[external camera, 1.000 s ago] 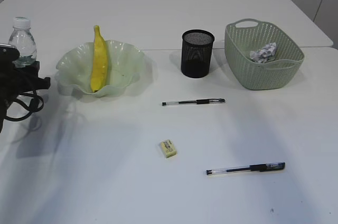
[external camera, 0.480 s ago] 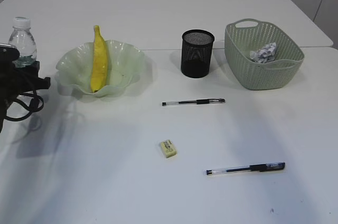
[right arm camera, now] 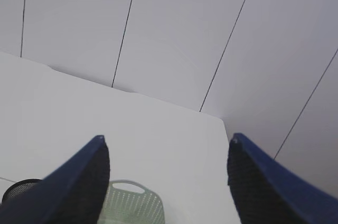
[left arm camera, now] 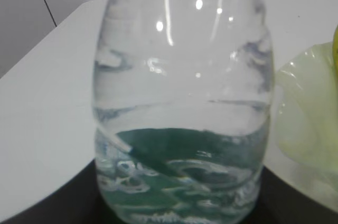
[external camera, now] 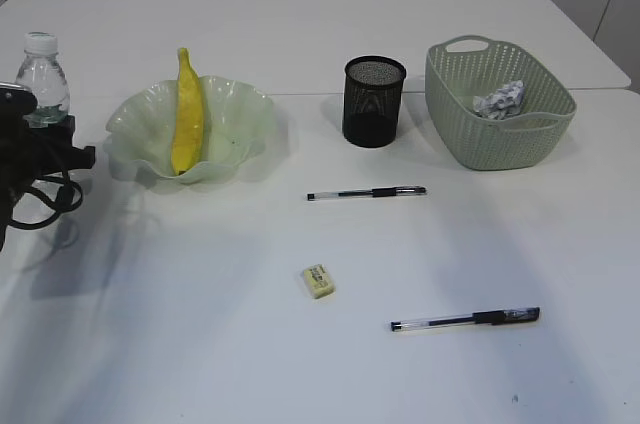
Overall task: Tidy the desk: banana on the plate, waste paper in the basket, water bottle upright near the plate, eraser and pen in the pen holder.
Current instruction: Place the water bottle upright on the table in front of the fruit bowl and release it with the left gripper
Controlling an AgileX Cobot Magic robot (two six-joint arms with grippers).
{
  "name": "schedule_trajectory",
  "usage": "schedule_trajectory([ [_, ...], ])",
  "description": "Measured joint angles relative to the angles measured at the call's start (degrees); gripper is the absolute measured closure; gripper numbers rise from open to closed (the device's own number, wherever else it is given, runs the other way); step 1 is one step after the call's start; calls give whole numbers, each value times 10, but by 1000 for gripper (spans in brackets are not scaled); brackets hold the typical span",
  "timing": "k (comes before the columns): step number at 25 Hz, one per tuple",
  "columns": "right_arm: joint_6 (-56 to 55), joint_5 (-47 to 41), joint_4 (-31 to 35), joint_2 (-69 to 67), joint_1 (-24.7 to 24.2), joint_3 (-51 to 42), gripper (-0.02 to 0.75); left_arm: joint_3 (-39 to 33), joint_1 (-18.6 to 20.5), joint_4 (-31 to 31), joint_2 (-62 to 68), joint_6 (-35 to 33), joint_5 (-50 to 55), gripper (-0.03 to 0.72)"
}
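Left pincer (external camera: 45,139), at the left edge of the surface (external camera: 200,344), stands part-open around the bottle (external camera: 42,79). In the left wrist view the bottle (left arm camera: 182,102) fills the frame, upright between the jaws; whether they press on it cannot be told. The plate (external camera: 250,109) sits just right of this pincer, with the banana (external camera: 187,124) lying in it.

Right pincer (right arm camera: 166,182) is wide open and holds nothing. It hangs above the surface with its jaws well apart; the basket (right arm camera: 132,203) and holder (right arm camera: 18,189) show below it.

The holder (external camera: 374,101) stands well right of the left pincer, the basket (external camera: 455,94) farther right, with the paper (external camera: 499,98) inside it.

Far pen (external camera: 367,193), eraser (external camera: 318,281) and near pen (external camera: 465,319) lie loose on the surface, well apart from both pincers.
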State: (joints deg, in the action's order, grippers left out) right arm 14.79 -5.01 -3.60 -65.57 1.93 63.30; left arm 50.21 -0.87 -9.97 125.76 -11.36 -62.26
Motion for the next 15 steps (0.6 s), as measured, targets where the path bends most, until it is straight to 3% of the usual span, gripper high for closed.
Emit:
schedule_trajectory([
  [15, 0, 12, 0, 0, 0, 0, 219, 0, 0, 2, 0, 0, 0, 311],
])
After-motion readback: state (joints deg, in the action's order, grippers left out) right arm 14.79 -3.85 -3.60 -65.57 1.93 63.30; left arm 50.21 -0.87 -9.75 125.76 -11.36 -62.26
